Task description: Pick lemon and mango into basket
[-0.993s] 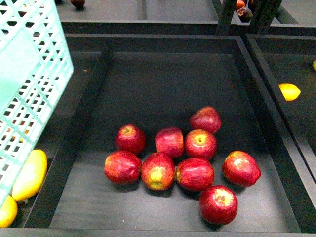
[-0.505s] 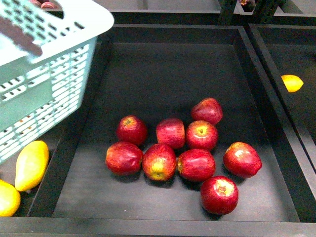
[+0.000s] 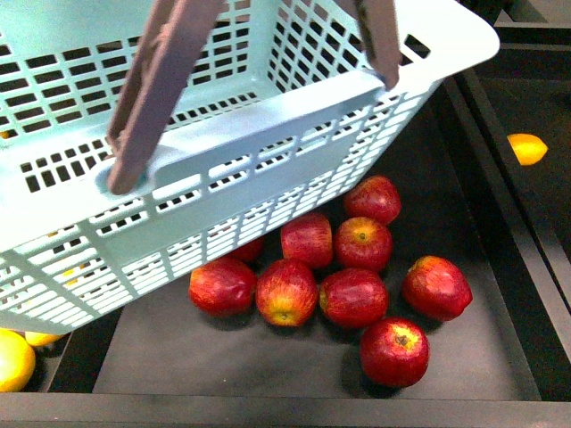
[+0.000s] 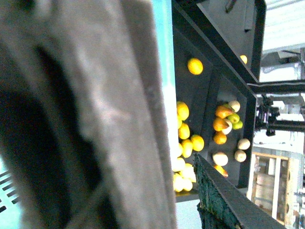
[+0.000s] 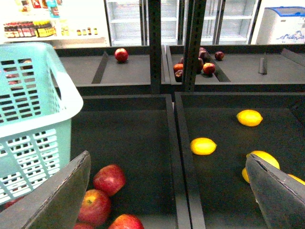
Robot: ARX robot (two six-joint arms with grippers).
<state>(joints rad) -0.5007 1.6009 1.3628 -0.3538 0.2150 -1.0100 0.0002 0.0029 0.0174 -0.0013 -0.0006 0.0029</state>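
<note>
"So, where is the basket (image 3: 268,169)?"

"It fills most of the front view. It is tilted above the left part of the black tray (image 3: 223,374), and its brown handle (image 3: 161,80) is swung up across the top."

"And the end effectors?"

"The right end effector (image 5: 167,160) is spread wide with nothing between its fingers, and it faces out over the trays. Only one dark finger of the left end effector (image 4: 224,200) shows. The blurred handle sits right against that wrist camera, so I cannot tell whether the end effector is clamped or loose."

"What lies in the tray?"

"Red apples (image 3: 353,297), nine that I can count. They are bunched close together, and one is half hidden under the basket's wall."

"The lemon (image 3: 526,147)?"

"It is with other yellow fruits in the neighbouring tray on the right, well apart from the basket."

"And the mango (image 3: 40,338)?"

"It is left of the apple tray, almost wholly hidden beneath the basket's lower corner. Only a yellow sliver shows, too little to be sure of it. A rounder yellow fruit (image 3: 13,358) lies just beside it at the picture's edge."
</note>
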